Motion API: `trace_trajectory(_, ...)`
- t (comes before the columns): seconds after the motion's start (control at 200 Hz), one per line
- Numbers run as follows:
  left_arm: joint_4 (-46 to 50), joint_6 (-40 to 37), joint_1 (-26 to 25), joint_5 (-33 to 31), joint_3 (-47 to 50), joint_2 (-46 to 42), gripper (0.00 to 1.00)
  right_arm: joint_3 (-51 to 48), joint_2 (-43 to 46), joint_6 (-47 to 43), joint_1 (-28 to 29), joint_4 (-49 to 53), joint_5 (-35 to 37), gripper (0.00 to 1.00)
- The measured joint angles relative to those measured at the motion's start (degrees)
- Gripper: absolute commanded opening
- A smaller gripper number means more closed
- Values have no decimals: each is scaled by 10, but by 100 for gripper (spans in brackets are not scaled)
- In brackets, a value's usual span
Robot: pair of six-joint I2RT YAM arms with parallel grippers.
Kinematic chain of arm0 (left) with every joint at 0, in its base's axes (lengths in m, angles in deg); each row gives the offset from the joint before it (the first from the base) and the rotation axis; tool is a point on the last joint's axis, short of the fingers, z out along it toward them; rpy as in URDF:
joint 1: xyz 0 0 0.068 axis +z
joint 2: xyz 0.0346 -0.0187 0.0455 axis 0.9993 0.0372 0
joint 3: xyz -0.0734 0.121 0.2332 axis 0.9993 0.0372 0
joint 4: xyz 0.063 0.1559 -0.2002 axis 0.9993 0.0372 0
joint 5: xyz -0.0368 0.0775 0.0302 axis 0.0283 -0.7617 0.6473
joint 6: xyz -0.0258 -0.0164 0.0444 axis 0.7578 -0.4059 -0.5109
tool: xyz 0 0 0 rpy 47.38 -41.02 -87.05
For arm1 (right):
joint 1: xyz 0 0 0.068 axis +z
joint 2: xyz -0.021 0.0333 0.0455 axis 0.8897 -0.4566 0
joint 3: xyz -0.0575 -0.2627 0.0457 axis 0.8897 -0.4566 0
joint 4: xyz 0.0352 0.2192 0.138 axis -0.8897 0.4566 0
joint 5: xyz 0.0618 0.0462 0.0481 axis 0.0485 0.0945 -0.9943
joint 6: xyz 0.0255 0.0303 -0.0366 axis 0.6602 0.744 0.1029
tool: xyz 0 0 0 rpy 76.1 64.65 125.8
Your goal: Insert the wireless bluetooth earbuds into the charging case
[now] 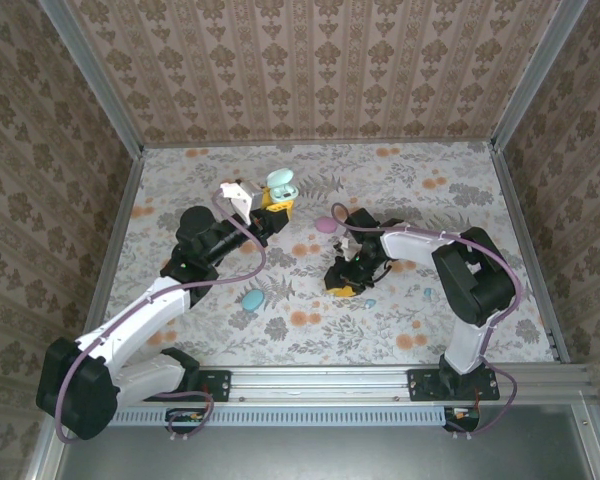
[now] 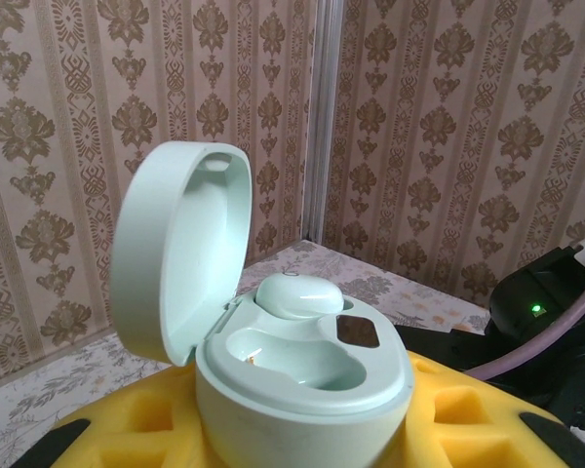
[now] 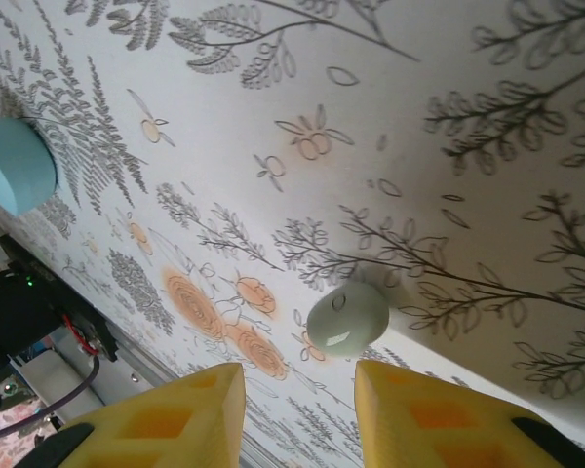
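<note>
At the lower left of the overhead view the left arm [image 1: 130, 325] reaches up toward the middle of the flowered bench [image 1: 460, 200]. A closed blue case [image 1: 251, 298] lies flat on the bench just right of that arm.

Above it, left of centre, the left jaws are clamped on the mint charging case [image 1: 278, 185] and hold it up off the bench. In the left wrist view the yellow pads [image 2: 127, 429] press both sides of the charging case [image 2: 302, 390] along the bottom edge. Its lid [image 2: 175, 244] stands open at the left. One mint earbud [image 2: 299, 292] sits in the far socket; the near socket [image 2: 292, 356] is bare.

Near the centre of the overhead view a closed pink case [image 1: 327, 225] rests on the bench. Just below it the right jaws point down at the bench.

In the right wrist view their two yellow pads [image 3: 175, 419] stand apart at the bottom edge with nothing between them. A second mint earbud [image 3: 348, 318] lies on the bench just beyond the tips, in line with the gap. The blue case [image 3: 15, 164] shows at the upper left.
</note>
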Motion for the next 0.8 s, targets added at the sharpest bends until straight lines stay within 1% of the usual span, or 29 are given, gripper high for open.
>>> trace_trajectory(0.23,0,0,0,0,0,0,33,15,-7,0,7,3,4,37)
trace_trajectory(0.345,0,0,0,0,0,0,33,31,-7,6,11,24,38,36)
trace_trajectory(0.465,0,0,0,0,0,0,33,51,-7,27,25,46,75,36)
trace_trajectory(0.605,0,0,0,-1,0,0,33,56,-7,64,42,48,106,39)
trace_trajectory(0.8,5,-5,1,-3,0,-2,33,56,-10,110,52,46,129,39)
